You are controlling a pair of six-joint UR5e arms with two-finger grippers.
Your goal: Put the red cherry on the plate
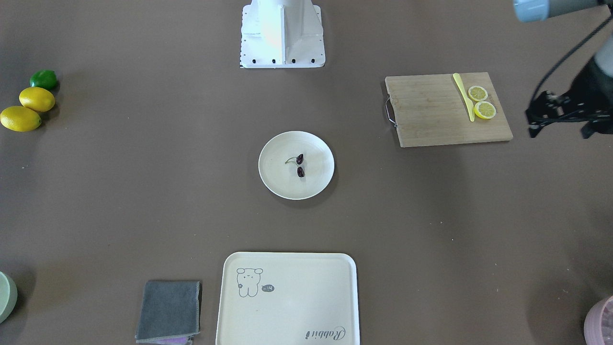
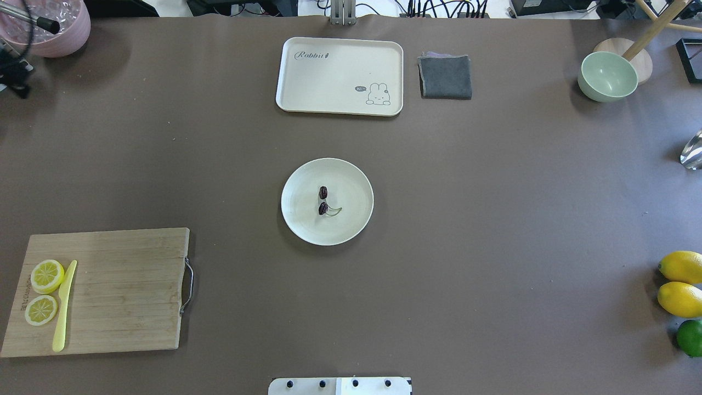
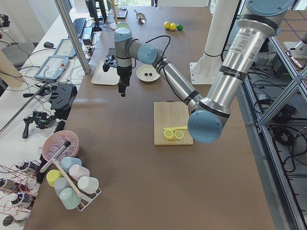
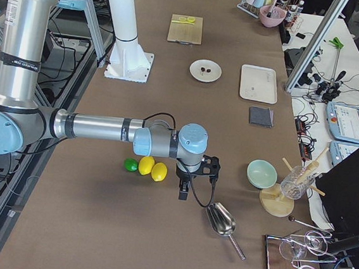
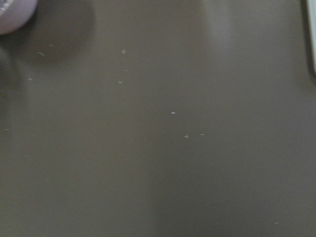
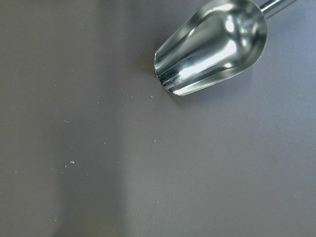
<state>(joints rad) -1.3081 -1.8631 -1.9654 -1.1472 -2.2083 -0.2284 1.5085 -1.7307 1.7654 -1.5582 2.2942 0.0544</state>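
The red cherry (image 1: 300, 165), two dark fruits on a green stem, lies inside the round cream plate (image 1: 273, 184) at the table's middle, with nothing touching it. The overhead view also shows the cherry (image 2: 323, 201) on the plate (image 2: 300, 225). My left gripper (image 3: 123, 89) hangs above bare table far from the plate, near the pink bowl; it is wide open. My right gripper (image 4: 183, 191) hovers by the metal scoop at the other end, and it is open.
A wooden cutting board (image 2: 126, 291) holds two lemon slices (image 2: 44, 291) and a yellow knife (image 2: 63, 307). A cream tray (image 2: 340, 77), grey cloth (image 2: 445, 77) and green bowl (image 2: 607, 77) sit at the far side. Lemons (image 2: 680, 282), a lime (image 2: 690, 337) and a scoop (image 6: 212, 47) are at the right end.
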